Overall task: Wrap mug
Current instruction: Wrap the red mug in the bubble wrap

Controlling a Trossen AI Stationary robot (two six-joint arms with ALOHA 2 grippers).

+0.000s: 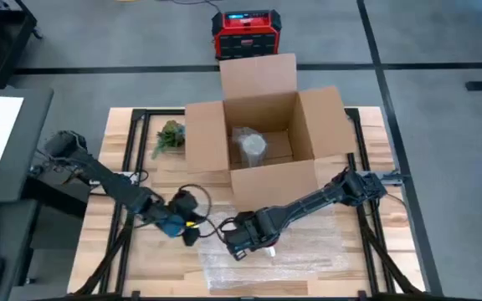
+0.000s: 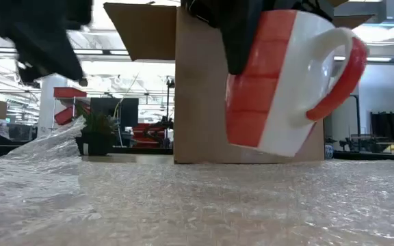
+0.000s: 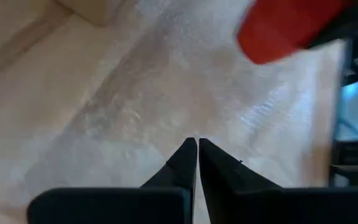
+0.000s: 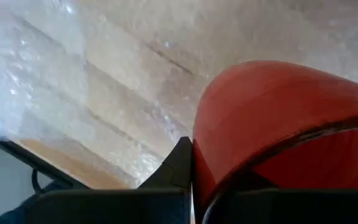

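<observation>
A red-and-white mug (image 2: 279, 89) with a red handle hangs tilted just above a sheet of bubble wrap (image 2: 183, 198) spread on the table's near middle. My right gripper (image 4: 194, 162) is shut on it, and the high view shows the mug (image 1: 266, 247) over the wrap (image 1: 308, 263). My left gripper (image 3: 197, 146) is shut and holds nothing. It hovers over the wrap's left part (image 3: 135, 93), left of the mug (image 3: 284, 28). The wrap's left edge (image 2: 67, 137) stands up a little. My right gripper holds the mug by its rim (image 4: 205, 155), on the side away from the handle. One finger (image 2: 241, 48) lies against the outer wall; the other is hidden by the mug, apparently inside. The fingers slant down from above. The mug hangs clear of the wrap, tilted, handle (image 2: 344, 68) outward.
An open cardboard box (image 1: 262, 125) stands behind the wrap at the table's far middle, with a wrapped item (image 1: 252, 144) inside. A small green plant (image 1: 170, 135) sits left of the box. A red device (image 1: 245, 33) stands beyond the table's far edge.
</observation>
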